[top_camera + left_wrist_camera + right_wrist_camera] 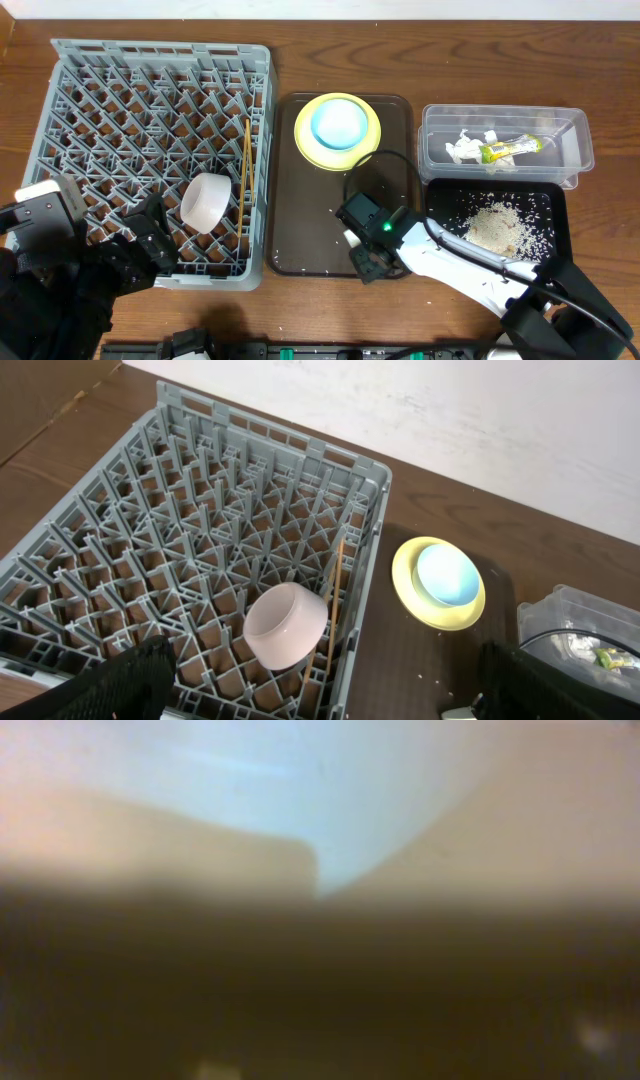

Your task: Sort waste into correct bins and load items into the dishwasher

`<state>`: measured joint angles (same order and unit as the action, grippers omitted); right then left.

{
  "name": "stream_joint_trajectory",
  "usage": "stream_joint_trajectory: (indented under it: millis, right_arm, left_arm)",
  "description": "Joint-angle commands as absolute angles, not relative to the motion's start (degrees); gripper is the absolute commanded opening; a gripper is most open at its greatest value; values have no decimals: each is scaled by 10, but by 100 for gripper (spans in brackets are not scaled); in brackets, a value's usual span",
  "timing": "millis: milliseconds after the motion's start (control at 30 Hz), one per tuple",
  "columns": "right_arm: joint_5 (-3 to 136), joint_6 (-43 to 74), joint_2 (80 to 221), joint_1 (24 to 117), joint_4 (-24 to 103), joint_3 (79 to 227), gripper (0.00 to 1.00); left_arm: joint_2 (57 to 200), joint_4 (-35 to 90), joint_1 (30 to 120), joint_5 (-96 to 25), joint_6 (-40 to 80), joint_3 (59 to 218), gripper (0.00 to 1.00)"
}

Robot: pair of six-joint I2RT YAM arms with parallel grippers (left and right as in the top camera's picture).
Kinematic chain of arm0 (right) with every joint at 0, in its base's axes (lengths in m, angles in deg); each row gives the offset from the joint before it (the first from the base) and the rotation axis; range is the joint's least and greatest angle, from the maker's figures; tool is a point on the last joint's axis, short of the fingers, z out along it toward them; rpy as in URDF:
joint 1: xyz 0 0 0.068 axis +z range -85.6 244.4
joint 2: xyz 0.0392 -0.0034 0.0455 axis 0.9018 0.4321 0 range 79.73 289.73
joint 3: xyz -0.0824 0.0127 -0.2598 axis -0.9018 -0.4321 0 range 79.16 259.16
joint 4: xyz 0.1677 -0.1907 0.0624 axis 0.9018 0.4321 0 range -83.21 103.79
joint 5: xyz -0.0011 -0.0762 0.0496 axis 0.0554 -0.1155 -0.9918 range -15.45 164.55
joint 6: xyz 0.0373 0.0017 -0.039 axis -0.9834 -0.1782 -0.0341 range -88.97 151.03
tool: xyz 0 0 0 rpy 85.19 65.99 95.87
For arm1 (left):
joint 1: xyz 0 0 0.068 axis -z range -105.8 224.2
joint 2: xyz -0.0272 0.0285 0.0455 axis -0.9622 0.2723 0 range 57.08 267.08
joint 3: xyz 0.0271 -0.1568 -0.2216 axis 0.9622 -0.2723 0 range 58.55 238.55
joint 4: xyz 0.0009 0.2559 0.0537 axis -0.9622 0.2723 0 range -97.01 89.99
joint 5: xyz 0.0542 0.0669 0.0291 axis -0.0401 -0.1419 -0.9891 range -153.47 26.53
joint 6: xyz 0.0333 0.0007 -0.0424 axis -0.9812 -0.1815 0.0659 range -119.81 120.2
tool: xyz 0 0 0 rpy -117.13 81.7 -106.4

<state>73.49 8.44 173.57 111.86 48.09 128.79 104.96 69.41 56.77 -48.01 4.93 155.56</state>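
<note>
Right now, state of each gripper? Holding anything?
Left gripper: open, fingers spread, holding nothing.
Right gripper: low over the brown tray; open or closed cannot be told, wrist view blurred.

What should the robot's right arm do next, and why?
Probably slide the right end effector forward toward the blue bowl: it sits on the yellow plate on the brown tray, not yet in the rack, where the cup already lies.
</note>
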Motion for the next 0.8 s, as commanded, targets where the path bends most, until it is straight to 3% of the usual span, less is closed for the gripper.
stream_joint_trajectory:
  millis: [0,100,400,633,767]
  right_arm:
    - [717,94,1738,1124,470,1281,50]
    - [717,101,1736,1124,481,1282,43]
    - [736,115,1675,1123,540,1313,40]
    - [707,173,1624,1076,694,1429,40]
    - [699,187,1627,1049,705,1442,33]
  left_arm:
    - [1050,692,566,-484,54,1558,97]
    - [1050,692,566,-484,54,1558,97]
    - [1050,692,566,-484,54,1558,97]
    - [1050,692,566,-484,54,1558,97]
    - [1050,692,566,-484,54,1558,97]
